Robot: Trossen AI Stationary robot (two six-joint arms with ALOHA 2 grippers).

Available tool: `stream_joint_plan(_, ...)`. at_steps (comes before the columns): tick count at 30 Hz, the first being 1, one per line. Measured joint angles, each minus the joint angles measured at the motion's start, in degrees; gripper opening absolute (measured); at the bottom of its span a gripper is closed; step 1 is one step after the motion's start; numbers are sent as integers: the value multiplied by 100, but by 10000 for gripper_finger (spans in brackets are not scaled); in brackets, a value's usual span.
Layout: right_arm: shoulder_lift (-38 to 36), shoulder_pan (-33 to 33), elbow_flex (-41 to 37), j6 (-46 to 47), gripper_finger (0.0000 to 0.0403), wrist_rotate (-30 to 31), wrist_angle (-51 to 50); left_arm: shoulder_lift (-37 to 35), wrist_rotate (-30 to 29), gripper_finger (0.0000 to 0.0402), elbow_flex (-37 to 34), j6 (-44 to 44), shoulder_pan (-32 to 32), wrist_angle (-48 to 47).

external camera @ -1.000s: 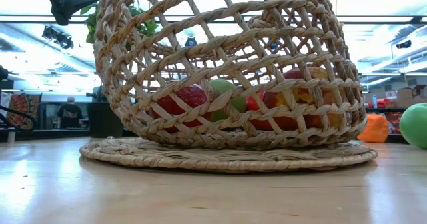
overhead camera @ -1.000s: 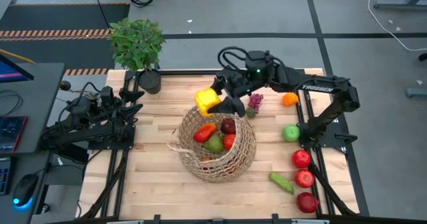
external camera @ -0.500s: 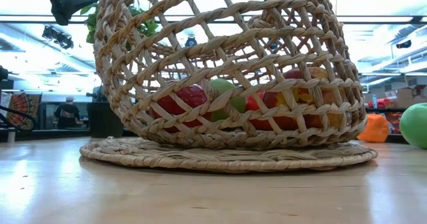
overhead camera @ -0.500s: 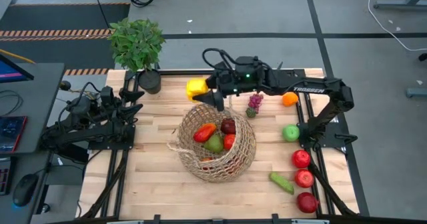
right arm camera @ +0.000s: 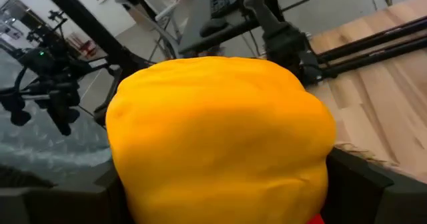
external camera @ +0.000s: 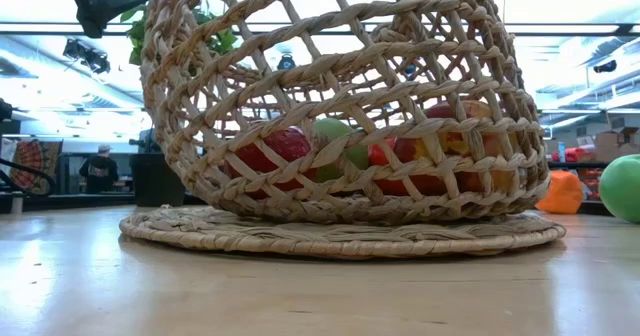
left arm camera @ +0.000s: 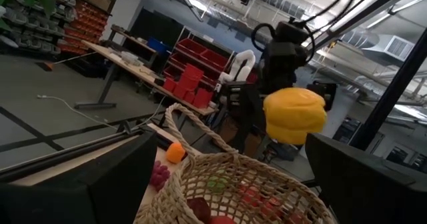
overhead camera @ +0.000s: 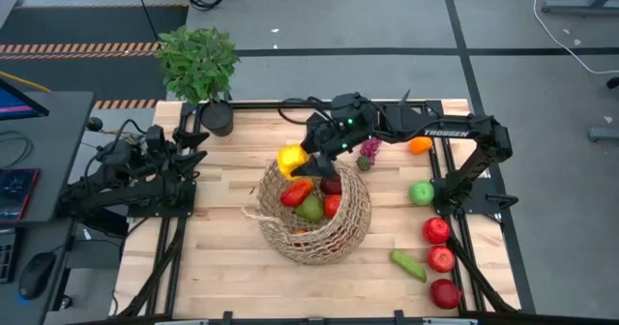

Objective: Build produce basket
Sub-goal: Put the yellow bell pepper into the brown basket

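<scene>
The right hand (overhead camera: 302,159) is clamped on a yellow pepper (overhead camera: 291,158), its fingers spread about as wide as the pepper, and it hangs over the far rim of the basket (overhead camera: 314,230), which sits near the middle of the surface (overhead camera: 227,277). In the right wrist view the pepper (right arm camera: 220,141) fills almost the whole picture, so the grip looks firm. The left hand (overhead camera: 193,146) waits wide open and empty near the left edge of the surface, just in front of the potted plant (overhead camera: 198,64).

Inside the basket lie a red pepper (overhead camera: 297,192), a green pear (overhead camera: 310,208) and red apples. More produce rests outside near the right edge — purple grapes (overhead camera: 368,149), an orange (overhead camera: 420,143), a green apple (overhead camera: 422,192), three red apples (overhead camera: 437,230) and a cucumber (overhead camera: 407,264).

The risk, as I judge it, lies in the release. The pepper hangs over the rim rather than the middle, so if it is let go here it may strike the weave and roll out onto the surface. The basket also seems tilted in the low view (external camera: 340,106) — a knock from the hand could tip it and spill what it holds.
</scene>
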Motion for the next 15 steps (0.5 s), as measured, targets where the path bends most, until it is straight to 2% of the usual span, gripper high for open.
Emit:
stream_joint_plan(9,113,313,2,94,334,1151,313,0,0,390,0,1,1,5)
stream_joint_plan(15,103,452,2,-35,334,1079,-112,0,1,390,0,-1,0,7)
